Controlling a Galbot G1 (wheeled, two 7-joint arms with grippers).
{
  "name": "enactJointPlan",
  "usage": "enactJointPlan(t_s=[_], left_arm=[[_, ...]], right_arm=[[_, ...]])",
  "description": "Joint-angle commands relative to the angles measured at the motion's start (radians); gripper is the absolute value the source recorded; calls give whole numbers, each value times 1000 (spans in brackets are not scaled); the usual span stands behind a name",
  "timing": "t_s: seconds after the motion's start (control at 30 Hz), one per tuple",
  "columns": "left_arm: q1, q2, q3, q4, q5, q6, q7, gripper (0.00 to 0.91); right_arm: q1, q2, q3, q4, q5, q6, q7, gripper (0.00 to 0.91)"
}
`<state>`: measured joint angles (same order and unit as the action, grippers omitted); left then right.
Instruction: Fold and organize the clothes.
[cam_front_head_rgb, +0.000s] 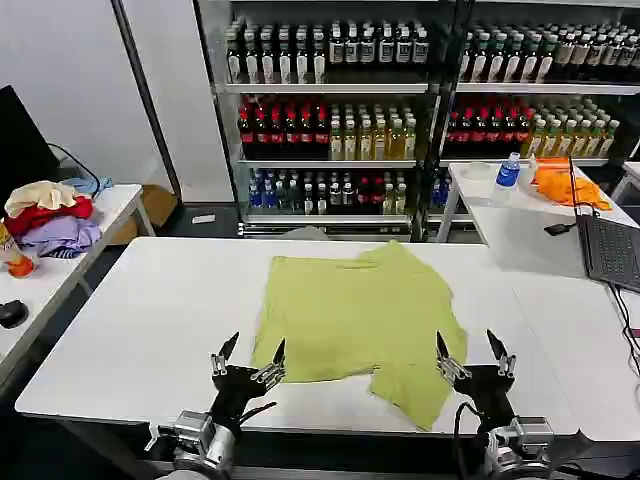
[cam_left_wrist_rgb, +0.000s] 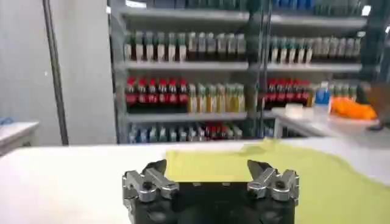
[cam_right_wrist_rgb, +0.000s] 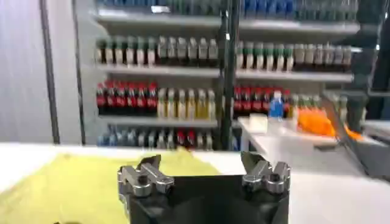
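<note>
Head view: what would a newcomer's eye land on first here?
The lime T-shirt, spread rumpled on the white table at the middle. Next, the two open pincers at the near edge: the left pincer by the shirt's near left corner, the right pincer by its near right sleeve. Behind stand shelves of bottled drinks.

The T-shirt (cam_front_head_rgb: 355, 325) lies spread on the middle of the bench (cam_front_head_rgb: 130, 320), its near corner reaching close to the front edge. At that front edge the left hand (cam_front_head_rgb: 250, 355) sits just at the shirt's near left corner, and the right hand (cam_front_head_rgb: 472, 352) just beside its near right side; both have their fingers spread apart. Behind the bench stand shelves of bottles (cam_front_head_rgb: 330, 120). To the left, on a side bench (cam_front_head_rgb: 110, 210), rests a heap of garments (cam_front_head_rgb: 48, 218). To the right rear, another bench (cam_front_head_rgb: 520, 230) carries a bottle (cam_front_head_rgb: 507, 172), a crumpled cloth (cam_front_head_rgb: 565, 185) and, nearer, a laptop (cam_front_head_rgb: 610, 250).
</note>
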<state>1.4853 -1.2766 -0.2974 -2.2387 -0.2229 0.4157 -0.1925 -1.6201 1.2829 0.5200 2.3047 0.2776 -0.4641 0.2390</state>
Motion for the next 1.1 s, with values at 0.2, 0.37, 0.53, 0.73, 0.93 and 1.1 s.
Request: enactJointPlan(t_s=[0.2,0.37,0.53,0.73,0.93,1.1], left_arm=[[-49,82,0,73,-91,163,-49,907],[-96,83,33,134,-93,163,-48,907],[-138,71,62,193,-93,162,-52,907],[-176,64,84,278,-67,164,-59,907],[-189,66,95,301,-62,164,-65,20],[-183,73,109,303,-62,164,-67,20]], right_arm=[[-23,-9,-103,-15,1,-116,47,907],[-29,-3,-124,-54,-28,-115,65,907],[-37,7,-156,-70,-39,-114,67,907],[-21,27,-186,-107,-62,-95,87,907],[-22,31,-199,-110,-66,-89,94,343],[-26,31,-207,-110,-64,-79,108,0]])
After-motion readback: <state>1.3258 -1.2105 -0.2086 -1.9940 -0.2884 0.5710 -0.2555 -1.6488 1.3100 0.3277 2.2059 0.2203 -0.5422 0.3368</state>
